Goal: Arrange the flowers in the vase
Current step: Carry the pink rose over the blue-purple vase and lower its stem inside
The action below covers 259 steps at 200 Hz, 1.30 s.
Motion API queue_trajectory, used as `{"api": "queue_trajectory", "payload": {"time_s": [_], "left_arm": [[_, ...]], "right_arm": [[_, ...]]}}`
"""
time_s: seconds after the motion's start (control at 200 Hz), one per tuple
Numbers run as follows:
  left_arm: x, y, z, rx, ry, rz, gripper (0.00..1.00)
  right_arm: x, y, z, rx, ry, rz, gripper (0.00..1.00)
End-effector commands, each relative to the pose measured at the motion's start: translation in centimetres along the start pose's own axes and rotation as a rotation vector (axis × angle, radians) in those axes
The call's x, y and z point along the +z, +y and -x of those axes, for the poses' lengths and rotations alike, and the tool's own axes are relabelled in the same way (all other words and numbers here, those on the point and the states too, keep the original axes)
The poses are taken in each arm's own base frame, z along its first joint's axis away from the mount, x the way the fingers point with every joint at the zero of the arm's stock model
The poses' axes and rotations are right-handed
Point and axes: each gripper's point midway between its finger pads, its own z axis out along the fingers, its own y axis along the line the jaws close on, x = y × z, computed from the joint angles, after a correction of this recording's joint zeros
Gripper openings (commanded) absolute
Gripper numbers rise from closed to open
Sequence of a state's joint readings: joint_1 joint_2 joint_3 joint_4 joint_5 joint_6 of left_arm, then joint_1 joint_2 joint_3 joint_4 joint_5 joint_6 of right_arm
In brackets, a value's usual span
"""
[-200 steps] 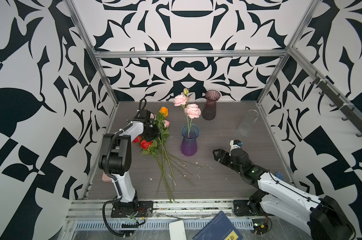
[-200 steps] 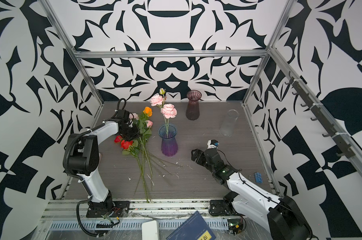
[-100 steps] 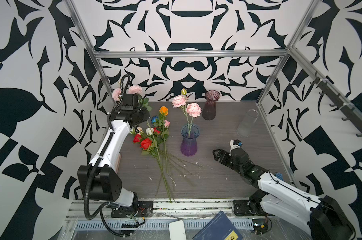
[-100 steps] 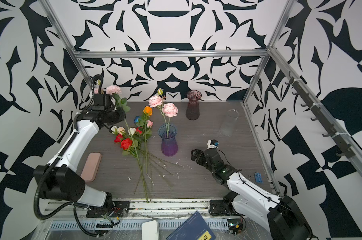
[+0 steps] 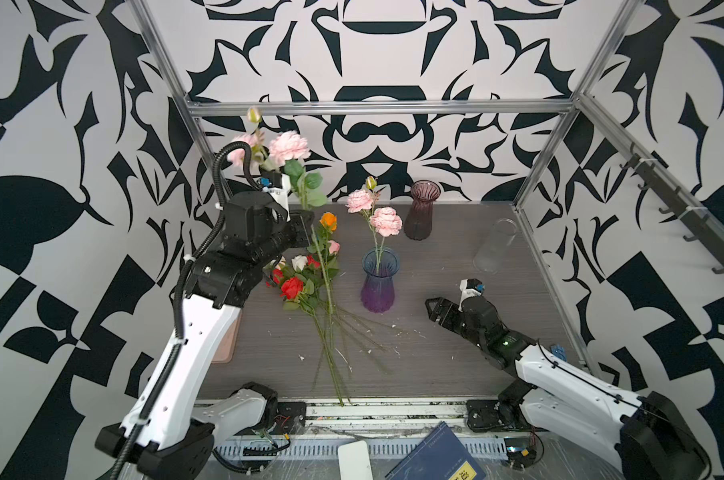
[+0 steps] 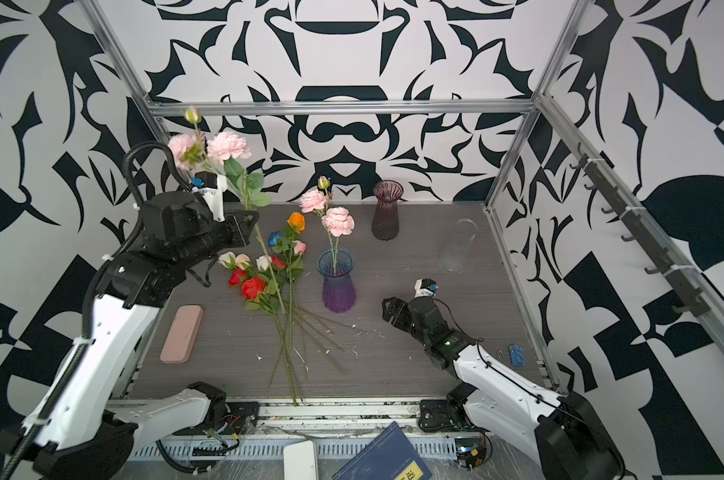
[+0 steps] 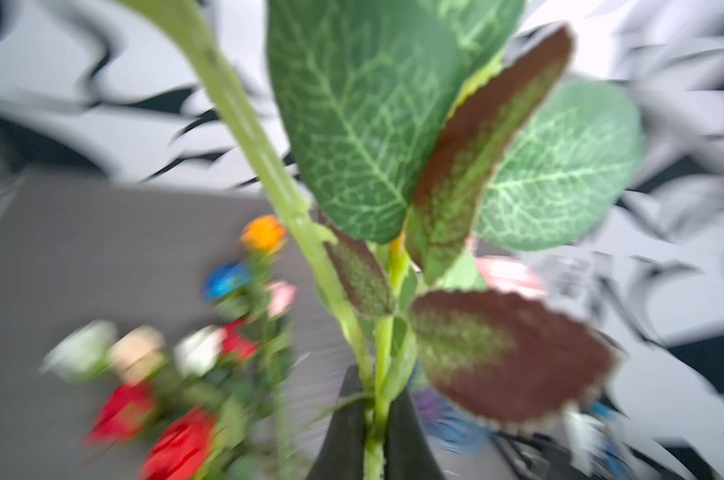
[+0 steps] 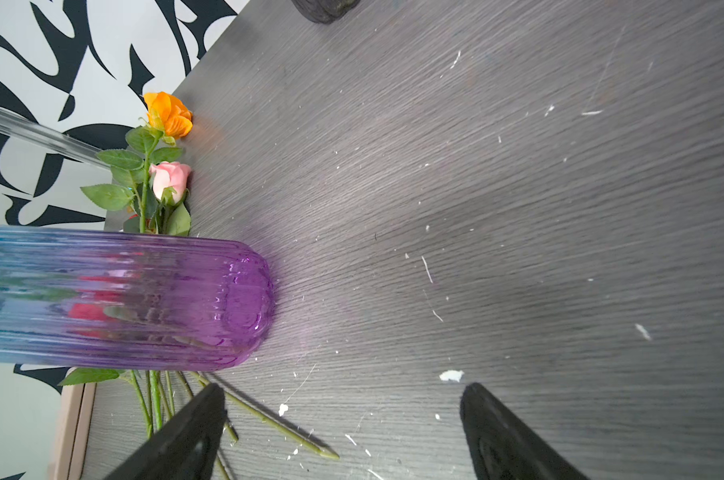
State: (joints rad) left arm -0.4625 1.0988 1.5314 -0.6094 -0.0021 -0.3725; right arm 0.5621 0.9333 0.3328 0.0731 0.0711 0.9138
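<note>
Holding the pink ruffled spray [image 5: 288, 146] by its green stem, my left claw [image 7: 374, 399] is pinched tight, high above the surface [image 5: 435, 257]. The blooms stand above the claw and the stem's tail hangs below it. Beneath that claw the loose roses [image 6: 264, 274] lie in a heap. My right claw [image 8: 343, 395] gapes wide and empty, low over the surface. The purple-blue vase [image 5: 379, 282] is near, ahead of its tips but not touching them. A second pink spray [image 5: 385, 221] stands in that vase.
</note>
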Motion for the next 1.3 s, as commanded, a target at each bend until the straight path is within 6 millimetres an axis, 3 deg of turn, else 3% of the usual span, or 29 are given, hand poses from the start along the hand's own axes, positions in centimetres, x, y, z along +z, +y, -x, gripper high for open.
{"api": "queue_trajectory", "payload": {"time_s": [0.0, 0.17, 0.35, 0.475, 0.685, 0.865, 1.12, 1.29], "left_arm": [[-3.4, -6.1, 5.0, 0.061, -0.229, -0.239, 0.0], [-5.8, -12.7, 7.4, 0.156, -0.362, -0.51, 0.0], [-3.8, -16.8, 6.3, 0.312, -0.357, -0.632, 0.0], [-1.3, -17.9, 4.2, 0.431, -0.349, -0.631, 0.0], [3.4, -16.3, 1.1, 0.481, -0.279, -0.538, 0.0], [5.8, -13.5, -1.7, 0.481, -0.277, -0.425, 0.0], [8.9, -7.3, -4.2, 0.237, -0.239, -0.149, 0.0], [9.6, -5.1, -5.5, 0.11, -0.217, -0.063, 0.0]], "right_arm": [[0.1, 0.8, 0.7, -0.003, -0.026, 0.031, 0.92], [-0.1, 0.8, 1.1, -0.013, -0.044, 0.032, 0.92], [-0.1, 1.0, 1.3, -0.014, -0.038, 0.037, 0.92], [0.0, 0.7, 1.1, 0.002, -0.044, 0.042, 0.92], [0.3, 0.6, 0.8, -0.001, -0.03, 0.037, 0.92], [0.3, 0.4, 0.8, 0.004, -0.035, 0.038, 0.92], [0.7, 0.5, 0.6, 0.001, -0.018, 0.033, 0.93], [0.8, 0.5, 0.5, 0.0, -0.014, 0.031, 0.92]]}}
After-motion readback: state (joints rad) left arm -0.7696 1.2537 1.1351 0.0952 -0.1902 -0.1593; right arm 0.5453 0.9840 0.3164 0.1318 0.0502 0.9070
